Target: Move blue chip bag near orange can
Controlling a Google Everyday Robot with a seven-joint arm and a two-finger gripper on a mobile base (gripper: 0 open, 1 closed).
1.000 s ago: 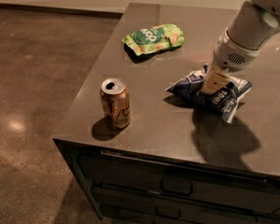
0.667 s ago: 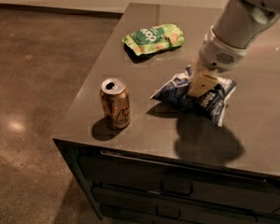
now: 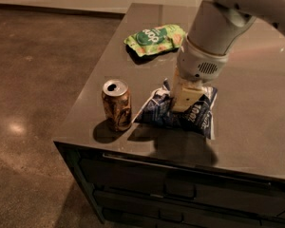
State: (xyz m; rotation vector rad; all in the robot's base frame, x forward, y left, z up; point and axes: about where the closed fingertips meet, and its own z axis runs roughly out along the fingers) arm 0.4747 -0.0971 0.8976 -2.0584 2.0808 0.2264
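The orange can (image 3: 117, 106) stands upright near the front left corner of the dark counter (image 3: 256, 103). The blue chip bag (image 3: 155, 111), crinkled dark blue with white lettering, lies just right of the can with a narrow gap between them. My gripper (image 3: 182, 101) comes down from the upper right and is opening at the middle of the bag, its cream fingers (image 3: 183, 91) still at the foil. I cannot tell whether the bag rests on the counter or hangs just above it.
A green snack bag (image 3: 156, 38) lies at the back of the counter, behind the can and the blue bag. The counter's left and front edges drop to the floor close to the can. Drawers (image 3: 180, 189) sit below the front edge.
My gripper has carried the blue chip bag leftward across the counter, from well right of the can to just beside it. The can and the green bag have not moved.
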